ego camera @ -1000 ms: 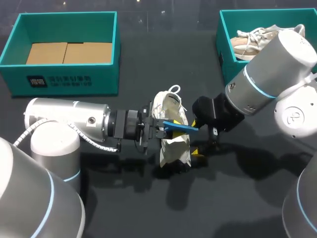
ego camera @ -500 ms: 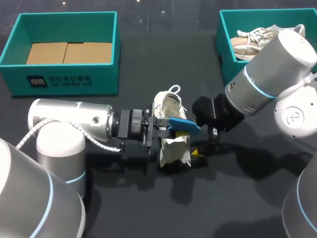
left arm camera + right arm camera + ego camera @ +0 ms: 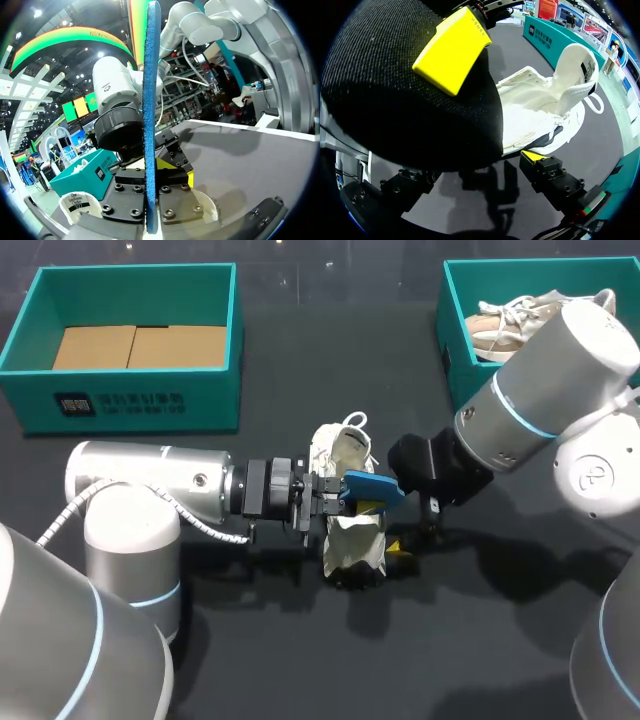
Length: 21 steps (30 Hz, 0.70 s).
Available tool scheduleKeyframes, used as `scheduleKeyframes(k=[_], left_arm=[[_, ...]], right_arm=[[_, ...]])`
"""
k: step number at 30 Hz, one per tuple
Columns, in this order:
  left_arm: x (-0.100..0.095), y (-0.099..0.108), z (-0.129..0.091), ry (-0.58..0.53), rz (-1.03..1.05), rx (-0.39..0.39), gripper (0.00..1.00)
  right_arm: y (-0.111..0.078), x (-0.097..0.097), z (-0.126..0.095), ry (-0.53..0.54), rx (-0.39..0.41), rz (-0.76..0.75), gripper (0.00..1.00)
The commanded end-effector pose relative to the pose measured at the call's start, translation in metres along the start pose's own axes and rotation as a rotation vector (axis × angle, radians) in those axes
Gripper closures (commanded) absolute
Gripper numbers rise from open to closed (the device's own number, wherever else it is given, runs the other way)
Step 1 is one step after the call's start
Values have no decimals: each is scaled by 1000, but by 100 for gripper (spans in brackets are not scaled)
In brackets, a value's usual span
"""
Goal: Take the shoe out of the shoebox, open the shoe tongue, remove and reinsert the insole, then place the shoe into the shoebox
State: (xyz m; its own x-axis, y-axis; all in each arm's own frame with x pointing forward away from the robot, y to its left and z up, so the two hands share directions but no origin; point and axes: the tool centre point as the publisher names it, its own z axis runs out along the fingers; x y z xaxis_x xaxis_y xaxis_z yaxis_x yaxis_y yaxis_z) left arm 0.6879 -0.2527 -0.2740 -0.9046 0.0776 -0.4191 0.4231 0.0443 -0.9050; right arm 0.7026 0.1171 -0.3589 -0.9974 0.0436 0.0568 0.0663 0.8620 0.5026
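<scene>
At ten o'clock on your tabletop (image 3: 300, 660) sits the left shoebox (image 3: 130, 400), teal, with only a cardboard liner (image 3: 138, 345) in it. Your left arm comes in from nine o'clock, and its left end effector (image 3: 335, 495) is clamped narrowly on the blue insole (image 3: 368, 486); the left wrist view shows the insole edge-on, standing straight up out of the pinch. That is what has changed. A second ago the insole was a thin blue strip lying low across the shoe's opening. Since then the wrist has rolled and crept toward three o'clock, so the insole's broad face now shows, raised over the opening. You can take the removal as essentially done, with reinsertion coming up. The white shoe (image 3: 352, 545) has not shifted: it lies near the tabletop's centre, toe toward twelve, heel toward six. At its four o'clock side, the right end effector (image 3: 402, 538) has kept its place against the shoe, but it is open and does not grip it. At two o'clock the right shoebox (image 3: 448, 350) holds a second shoe (image 3: 505, 322).
</scene>
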Motion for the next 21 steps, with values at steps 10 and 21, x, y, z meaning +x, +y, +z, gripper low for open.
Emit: scheduleKeyframes(k=[10, 21], left_arm=[[1, -1, -7, 6, 9, 10, 100], [0, 1, -9, 25, 61, 25, 100]], right_arm=[[0, 0, 1, -1, 1, 0, 0], [0, 0, 1, -1, 1, 0, 0]])
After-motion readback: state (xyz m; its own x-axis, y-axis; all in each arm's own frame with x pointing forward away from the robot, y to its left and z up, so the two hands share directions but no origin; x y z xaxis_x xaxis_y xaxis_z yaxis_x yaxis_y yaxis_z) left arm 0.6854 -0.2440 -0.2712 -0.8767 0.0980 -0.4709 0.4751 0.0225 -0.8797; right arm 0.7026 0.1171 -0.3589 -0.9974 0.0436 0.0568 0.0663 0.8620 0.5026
